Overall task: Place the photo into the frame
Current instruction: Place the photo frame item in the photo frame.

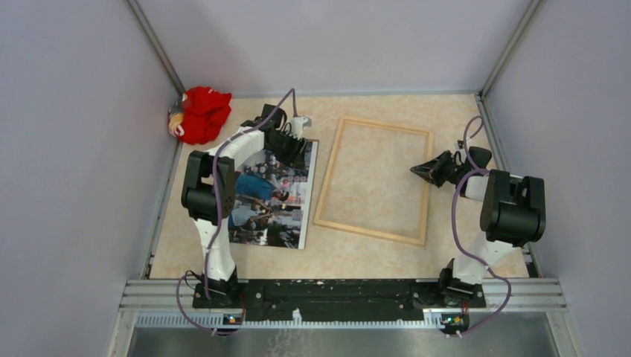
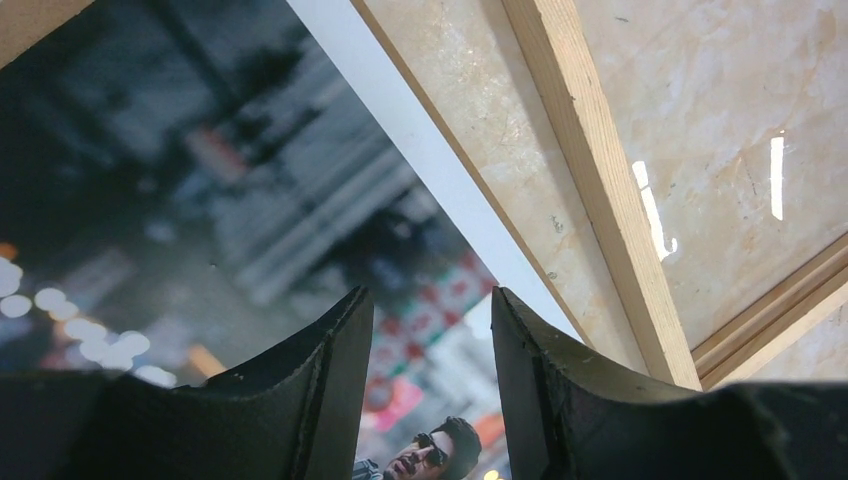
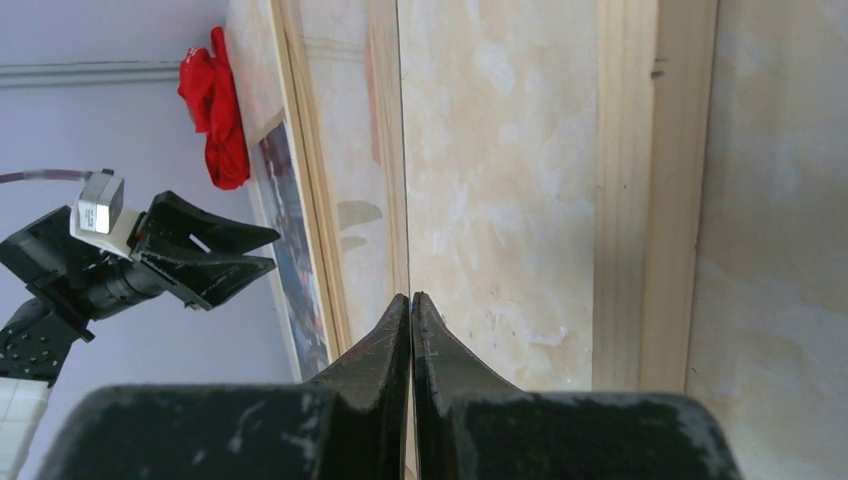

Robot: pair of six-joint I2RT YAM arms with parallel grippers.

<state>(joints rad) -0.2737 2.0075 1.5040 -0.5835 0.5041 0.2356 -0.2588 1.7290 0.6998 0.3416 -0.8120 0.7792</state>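
Observation:
The photo (image 1: 271, 201), a crowd scene with a white border, lies face up on the table left of the frame (image 1: 374, 178). The frame is thin light wood and lies flat at the table's middle. My left gripper (image 1: 292, 152) hovers over the photo's far end, open. In the left wrist view the print (image 2: 200, 180) shows between the fingers with nothing gripped, and the frame's rail (image 2: 590, 170) runs beside it. My right gripper (image 1: 414, 171) is at the frame's right rail, shut. In its wrist view a thin straight line runs on from the closed tips (image 3: 410, 297); I cannot tell what it is.
A red cloth (image 1: 202, 113) is bunched in the far left corner. Grey walls close in the table on three sides. A thin brown edge (image 2: 470, 170) shows under the photo's right border. From the right wrist I see the left gripper (image 3: 235, 255) and the frame's right rail (image 3: 650, 200).

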